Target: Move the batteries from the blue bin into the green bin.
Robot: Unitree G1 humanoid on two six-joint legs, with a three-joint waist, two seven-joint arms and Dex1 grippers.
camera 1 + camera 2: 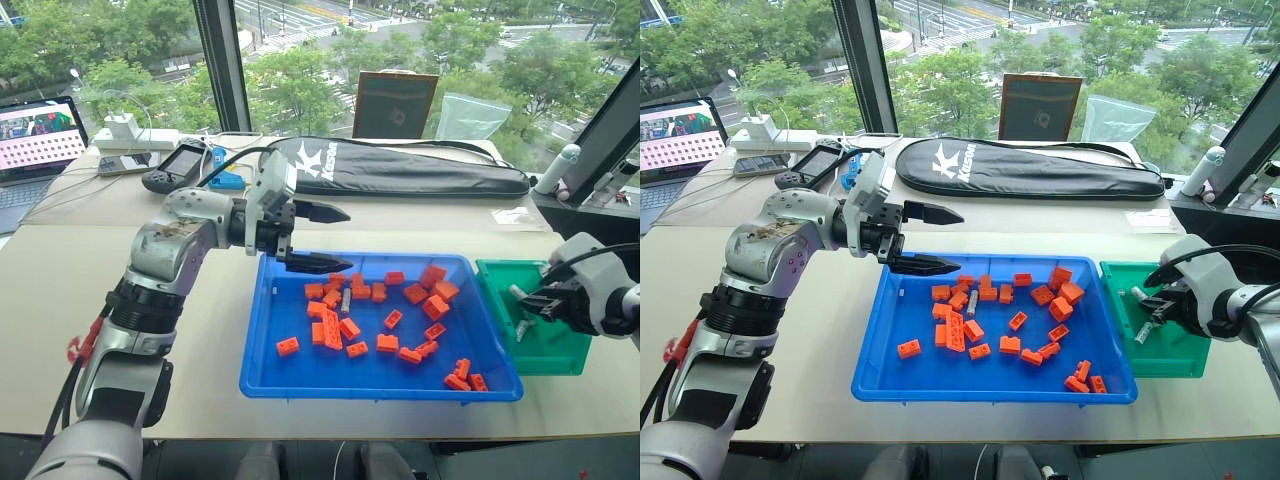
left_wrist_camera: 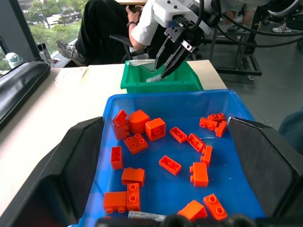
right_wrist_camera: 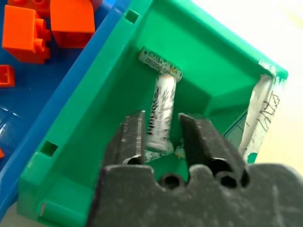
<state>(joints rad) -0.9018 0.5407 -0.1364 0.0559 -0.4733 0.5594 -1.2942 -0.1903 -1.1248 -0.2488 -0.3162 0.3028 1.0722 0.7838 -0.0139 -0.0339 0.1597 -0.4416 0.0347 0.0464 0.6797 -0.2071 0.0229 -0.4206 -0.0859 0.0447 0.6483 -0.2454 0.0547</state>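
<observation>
Right gripper point(image 3: 161, 135): over the green bin point(image 1: 570, 352) at right of frame, fingers parted with a battery point(image 3: 160, 113) between them; small gaps on both sides, so it reads as let go or nearly so, not clamped.
Batteries in green bin: one more point(image 3: 160, 64) lies flat at the far wall, just past the tip of the first, and others are partly hidden beneath its near end.
Battery left in blue bin point(image 1: 262, 372): one slim grey cylinder point(image 1: 345, 299) among the orange bricks point(image 1: 352, 322), centre of frame, bricks close on either side.
Left gripper point(image 1: 310, 238): hangs above the blue bin's upper left corner, fingers spread wide, nothing in them.
Handling, judged: rigid, light, smooth metal skin; round, so it will roll or squirt out if pinched off-centre.
Where to hold: across the barrel at mid-length, fingers square to its long axis.
Risk: neighbouring bricks may block a finger or get nipped along.
</observation>
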